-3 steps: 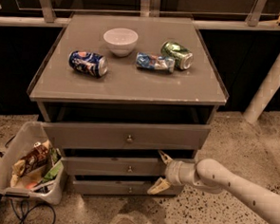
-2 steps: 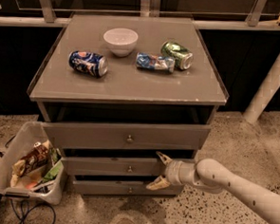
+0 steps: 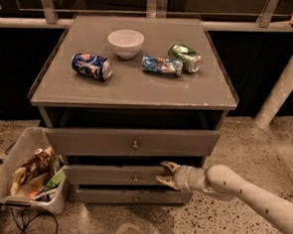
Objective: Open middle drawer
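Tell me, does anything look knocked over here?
On the grey cabinet top, a blue drink can and a green drink can lie on their sides, beside a crumpled blue container. The tall top drawer sticks out. The gripper is at the right end of the grey middle drawer.

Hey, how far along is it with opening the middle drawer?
Done: the gripper is at the right end of the middle drawer front, to the right of its knob rather than on it. In hand: getting a hold on that front. Left: the pull itself. No interior shows yet, and the front sits well behind the top drawer, which looks pulled out.
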### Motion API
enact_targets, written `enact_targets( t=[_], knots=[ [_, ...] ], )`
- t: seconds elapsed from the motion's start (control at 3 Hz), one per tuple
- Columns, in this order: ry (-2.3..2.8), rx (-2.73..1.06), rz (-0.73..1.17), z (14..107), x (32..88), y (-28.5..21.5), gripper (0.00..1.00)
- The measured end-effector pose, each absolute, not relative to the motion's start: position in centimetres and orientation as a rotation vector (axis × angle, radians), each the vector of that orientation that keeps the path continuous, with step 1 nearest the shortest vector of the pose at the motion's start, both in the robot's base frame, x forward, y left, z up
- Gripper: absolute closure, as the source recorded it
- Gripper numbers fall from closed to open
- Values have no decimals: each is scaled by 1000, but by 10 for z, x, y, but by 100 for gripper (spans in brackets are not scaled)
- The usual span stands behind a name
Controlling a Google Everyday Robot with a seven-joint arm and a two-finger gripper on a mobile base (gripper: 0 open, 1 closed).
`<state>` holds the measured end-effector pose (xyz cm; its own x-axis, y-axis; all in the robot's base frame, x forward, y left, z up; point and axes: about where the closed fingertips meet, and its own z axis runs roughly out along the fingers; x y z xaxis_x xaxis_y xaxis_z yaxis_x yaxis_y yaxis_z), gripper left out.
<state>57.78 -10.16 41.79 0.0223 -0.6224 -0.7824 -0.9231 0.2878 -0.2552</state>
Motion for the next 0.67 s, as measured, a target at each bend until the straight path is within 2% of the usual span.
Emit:
enact_targets(
  t=[0.33,0.67],
  knots=[
    [1689,-1423,435,418,578,-102,89],
    [1689,-1423,435,418,578,-102,100]
  ],
)
